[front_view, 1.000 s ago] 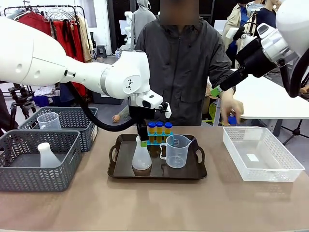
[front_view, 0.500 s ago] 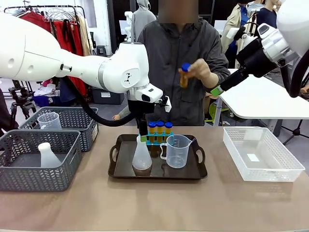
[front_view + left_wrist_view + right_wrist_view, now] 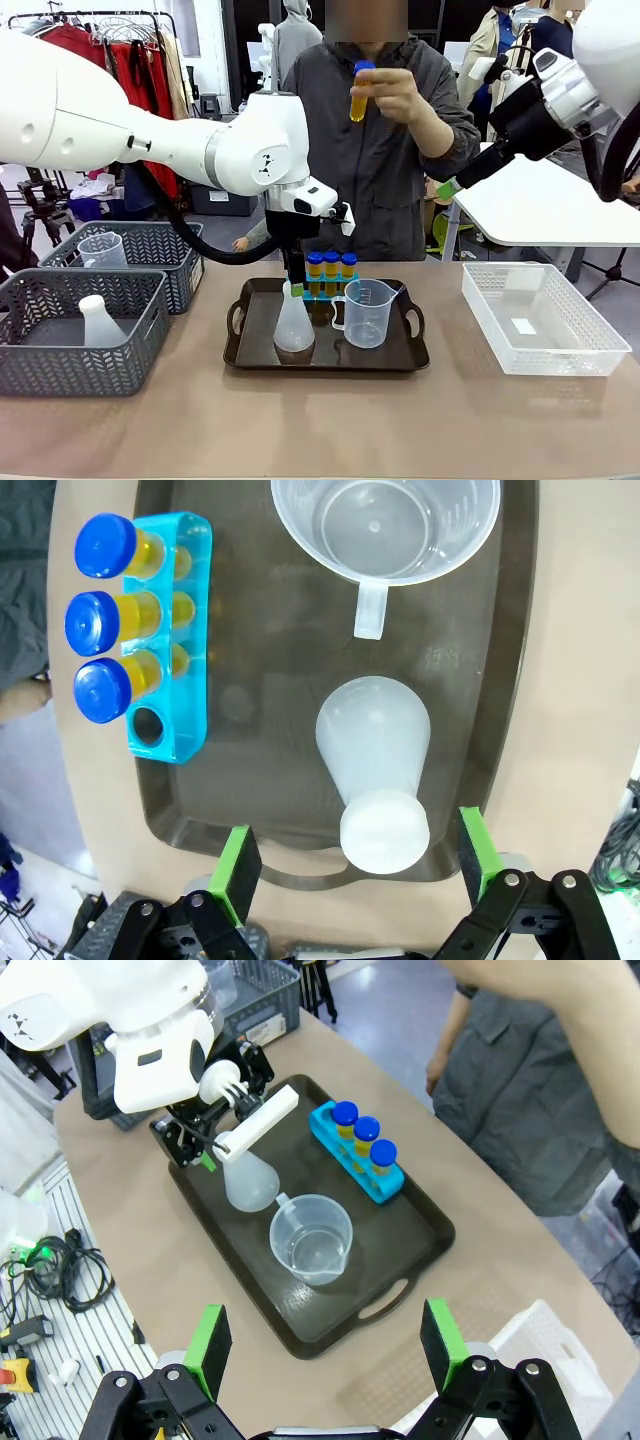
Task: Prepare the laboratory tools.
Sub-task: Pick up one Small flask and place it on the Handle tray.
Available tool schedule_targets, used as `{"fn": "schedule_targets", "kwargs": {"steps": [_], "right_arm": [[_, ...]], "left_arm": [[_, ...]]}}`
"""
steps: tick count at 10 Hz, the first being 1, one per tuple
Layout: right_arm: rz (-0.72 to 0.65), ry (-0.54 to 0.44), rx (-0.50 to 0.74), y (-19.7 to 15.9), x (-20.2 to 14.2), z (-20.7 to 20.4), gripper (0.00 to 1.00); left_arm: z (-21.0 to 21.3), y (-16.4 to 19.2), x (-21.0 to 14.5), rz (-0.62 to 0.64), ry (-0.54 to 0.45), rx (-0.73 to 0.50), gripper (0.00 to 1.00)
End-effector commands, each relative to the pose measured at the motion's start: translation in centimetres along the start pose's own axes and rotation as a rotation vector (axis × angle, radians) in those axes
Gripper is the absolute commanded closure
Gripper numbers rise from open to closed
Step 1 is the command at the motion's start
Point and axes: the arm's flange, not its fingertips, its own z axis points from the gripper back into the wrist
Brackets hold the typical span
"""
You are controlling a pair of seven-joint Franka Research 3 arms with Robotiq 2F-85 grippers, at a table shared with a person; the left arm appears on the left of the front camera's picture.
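A dark tray [image 3: 400, 352] holds a translucent white conical flask [image 3: 293, 326], a clear handled beaker [image 3: 368, 312] and a small blue rack [image 3: 329, 289]. The rack [image 3: 187, 610] carries three yellow test tubes with blue caps [image 3: 98, 617], and one hole is empty. My left gripper [image 3: 295, 288] hangs open just above the flask [image 3: 375, 780], a green pad [image 3: 240, 865] on either side of its neck without touching. The person holds another yellow test tube [image 3: 359, 92] up at chest height. My right gripper [image 3: 448, 186] is raised at the right and is open [image 3: 325, 1338], high and off to the side of the tray [image 3: 400, 1285].
Two grey mesh baskets [image 3: 60, 352] stand at the left, one with a spare flask [image 3: 98, 322], the other with a spare beaker [image 3: 101, 249]. A white plastic crate [image 3: 543, 322] sits on the right. A white table [image 3: 560, 210] stands behind it.
The person's hand came up from low on the right with a blue-capped yellow tube and raised it to chest height. My left arm rose slightly over the flask.
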Motion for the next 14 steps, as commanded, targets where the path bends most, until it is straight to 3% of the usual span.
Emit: {"fn": "schedule_targets", "kwargs": {"steps": [1, 2, 4, 8, 14], "right_arm": [[0.008, -0.006, 0.002, -0.1, 0.0, 0.1, 0.00], [0.008, -0.006, 0.002, -0.1, 0.0, 0.1, 0.00], [0.008, -0.006, 0.002, -0.1, 0.0, 0.1, 0.00], [0.008, -0.006, 0.002, -0.1, 0.0, 0.1, 0.00], [0.008, -0.006, 0.002, -0.1, 0.0, 0.1, 0.00]], "left_arm": [[0.3, 0.0, 0.0, 0.001, -0.005, 0.007, 0.00], [0.0, 0.0, 0.0, 0.000, 0.000, 0.000, 0.00], [3.5, -1.2, -1.7, -0.051, -0.069, -0.023, 0.00], [8.9, -1.8, -4.2, -0.032, -0.133, 0.013, 0.00], [14.6, -0.6, -8.9, -0.056, -0.346, 0.025, 0.00]]}}
